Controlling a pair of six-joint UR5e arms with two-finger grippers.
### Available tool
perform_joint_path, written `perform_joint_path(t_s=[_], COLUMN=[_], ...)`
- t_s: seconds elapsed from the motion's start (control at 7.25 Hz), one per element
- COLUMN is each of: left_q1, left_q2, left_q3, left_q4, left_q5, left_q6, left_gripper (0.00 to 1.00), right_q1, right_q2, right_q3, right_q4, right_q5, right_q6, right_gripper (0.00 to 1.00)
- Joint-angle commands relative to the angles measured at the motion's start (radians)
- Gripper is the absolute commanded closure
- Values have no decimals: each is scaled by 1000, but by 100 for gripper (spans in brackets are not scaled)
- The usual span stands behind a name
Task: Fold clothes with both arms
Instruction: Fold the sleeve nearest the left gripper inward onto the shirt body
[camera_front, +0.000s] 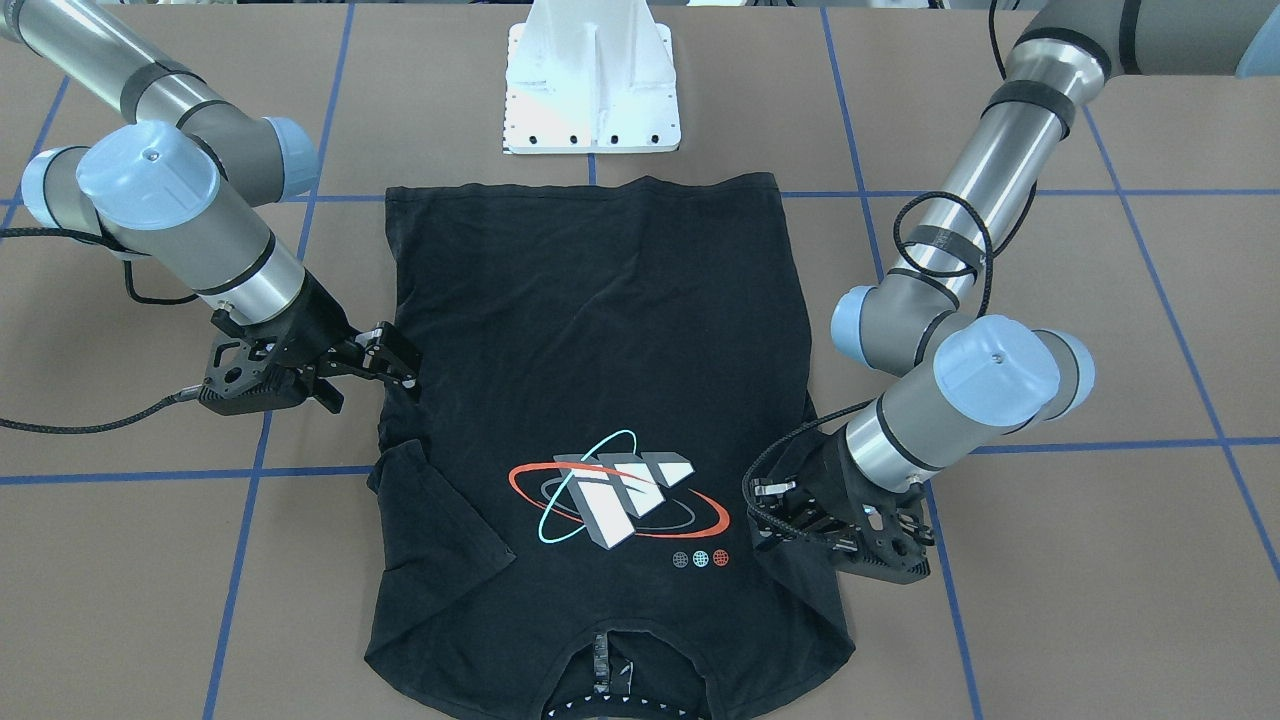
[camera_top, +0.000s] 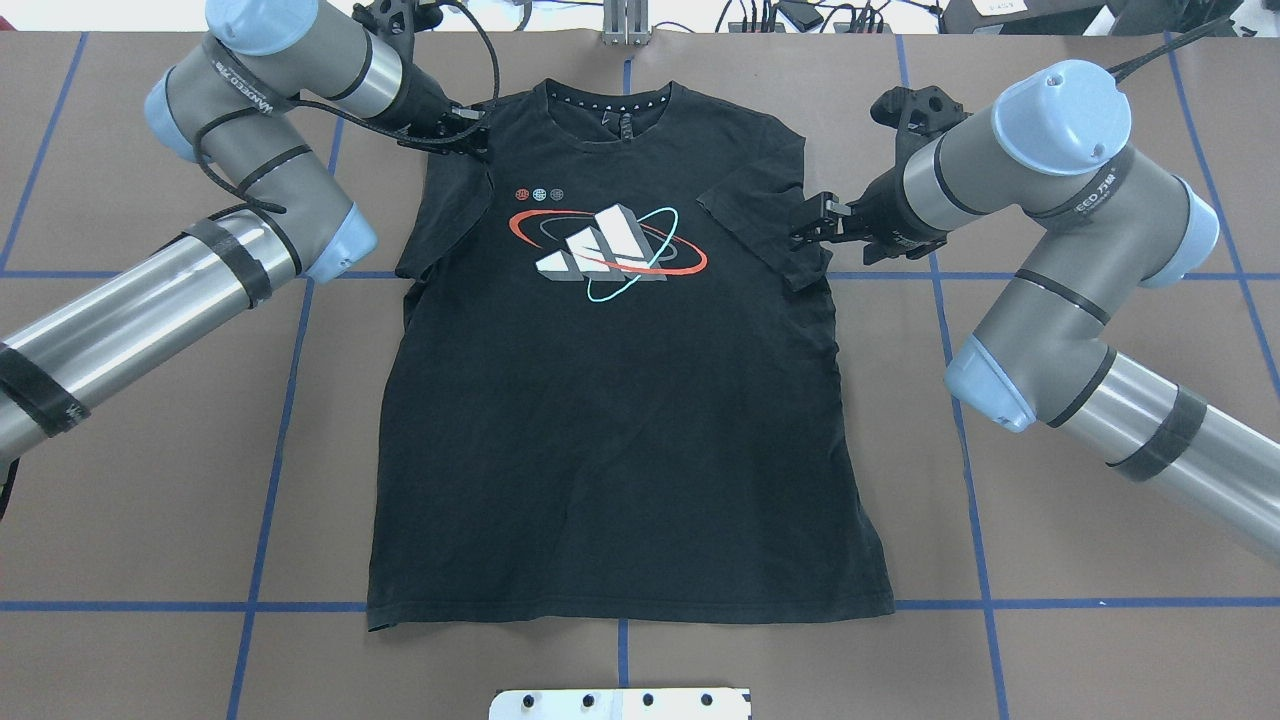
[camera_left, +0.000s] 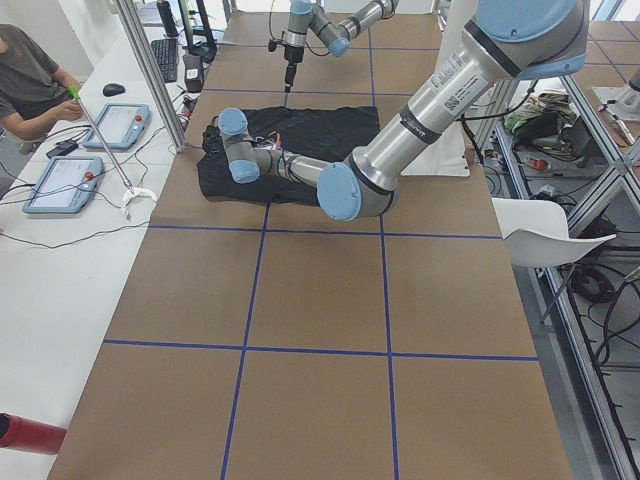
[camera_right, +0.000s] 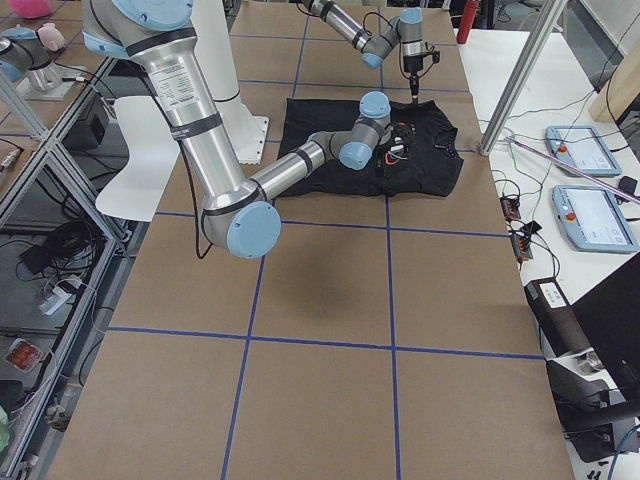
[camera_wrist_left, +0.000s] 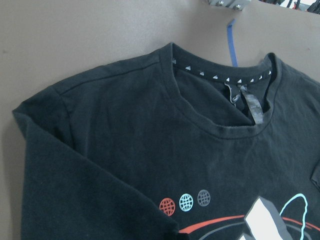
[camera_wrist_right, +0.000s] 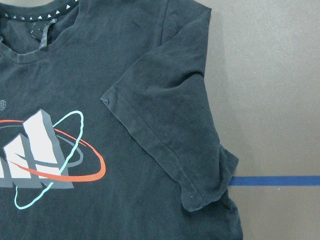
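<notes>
The black T-shirt (camera_top: 620, 420) lies flat on the table, logo (camera_top: 605, 250) up, with the white-dotted neckband (camera_top: 610, 100) at the far edge. Both short sleeves are folded inward onto the chest, as the top view shows. My left gripper (camera_top: 475, 130) sits low at the shirt's left shoulder edge, shut; it also shows in the front view (camera_front: 765, 515). My right gripper (camera_top: 800, 225) sits at the folded right sleeve (camera_top: 760, 215), open and empty; in the front view (camera_front: 408, 365) it is at the shirt's side edge. Neither wrist view shows fingers.
The white bolted pedestal (camera_front: 592, 80) stands just beyond the shirt's hem. Blue tape lines (camera_top: 290, 400) grid the brown table. A side bench holds tablets (camera_left: 65, 185) beside a seated operator (camera_left: 30, 75). A metal post (camera_right: 520, 70) stands at the table's far edge.
</notes>
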Motion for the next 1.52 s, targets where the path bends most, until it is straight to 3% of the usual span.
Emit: perform_joint_path(t_s=[0.0, 0.14, 0.28, 0.55, 0.69, 0.83, 1.24, 1.38], left_q1=[10, 19, 25, 36, 38, 39, 100, 108], left_q2=[-69, -68, -68, 14, 92, 192, 482, 533], left_q3=[78, 78, 62, -89, -216, -351, -717, -778], left_q4=[-5, -8, -11, -11, -5, -1, -4, -4], left_q5=[35, 50, 50, 43, 37, 24, -6, -6], left_q6=[-1, -1, -1, -55, -88, -158, -272, -274], left_gripper=[100, 90, 1, 0, 0, 0, 0, 0], right_q1=[-1, -1, -1, -1, -11, -45, -259, -330], right_q2=[-2, -2, -8, -16, -35, -122, -236, -347], right_q3=[-6, -6, -1, 18, 46, 128, 257, 382], right_q4=[0, 0, 0, -11, -11, -11, -15, -76], right_q5=[-4, -4, -4, -16, -23, -33, -285, -331], right_q6=[0, 0, 0, 113, 183, 260, 648, 652], right_gripper=[0, 0, 0, 0, 0, 0, 0, 0])
